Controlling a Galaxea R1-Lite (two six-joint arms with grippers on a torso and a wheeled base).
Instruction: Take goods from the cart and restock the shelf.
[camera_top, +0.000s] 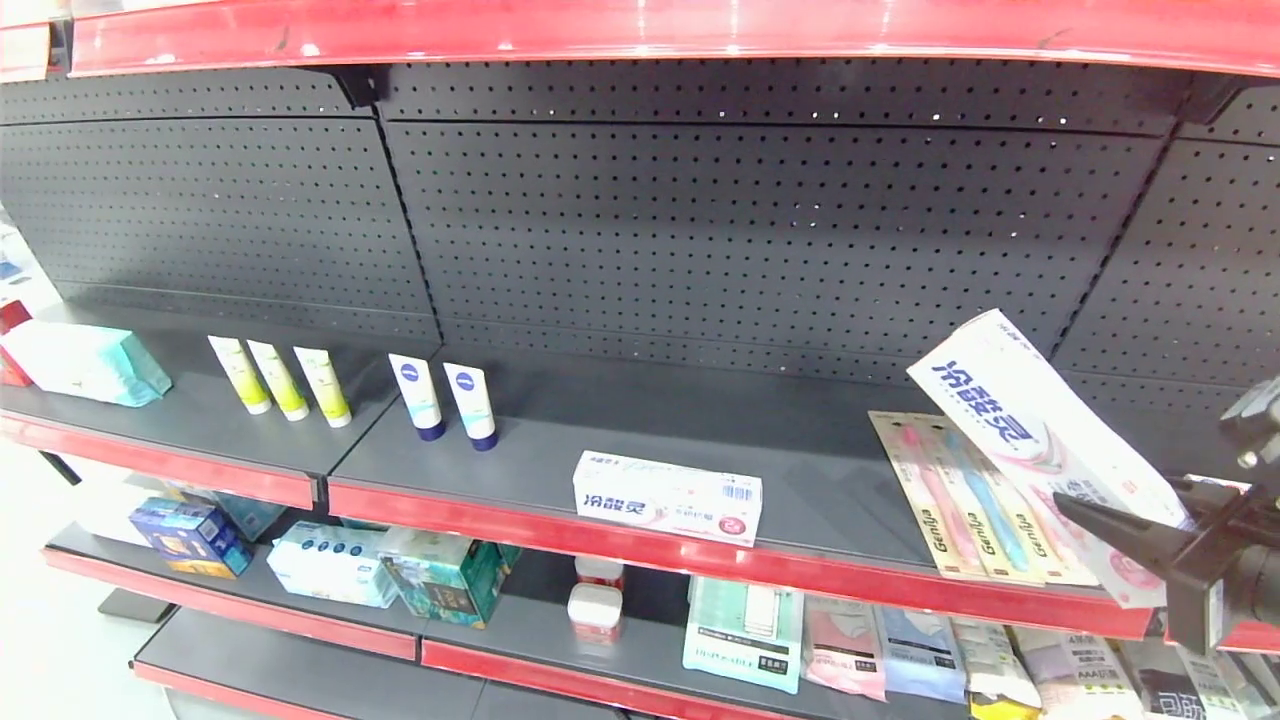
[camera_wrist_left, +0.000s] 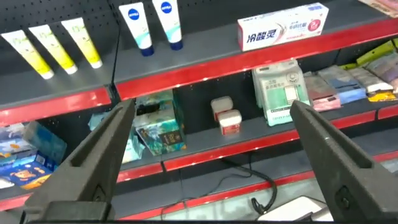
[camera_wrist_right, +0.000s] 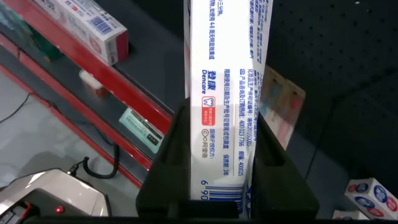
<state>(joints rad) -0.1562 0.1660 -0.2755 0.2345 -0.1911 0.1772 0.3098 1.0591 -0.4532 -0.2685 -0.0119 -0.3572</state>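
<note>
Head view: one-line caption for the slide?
Right gripper holds a toothpaste box tilted above the toothbrush packs; a matching box lies at the front edge of the shelf.

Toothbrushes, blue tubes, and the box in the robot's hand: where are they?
Toothbrushes (camera_top: 985, 510): head view, middle pack's card.
Blue tubes (camera_top: 417, 390): head view, left tube's body.
Box (camera_top: 1040, 430): head view, middle of its printed side.

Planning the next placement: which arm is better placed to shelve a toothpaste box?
Right: its jaws are shut on a toothpaste box over the shelf, by the toothbrushes. The left jaws are open and empty.
</note>
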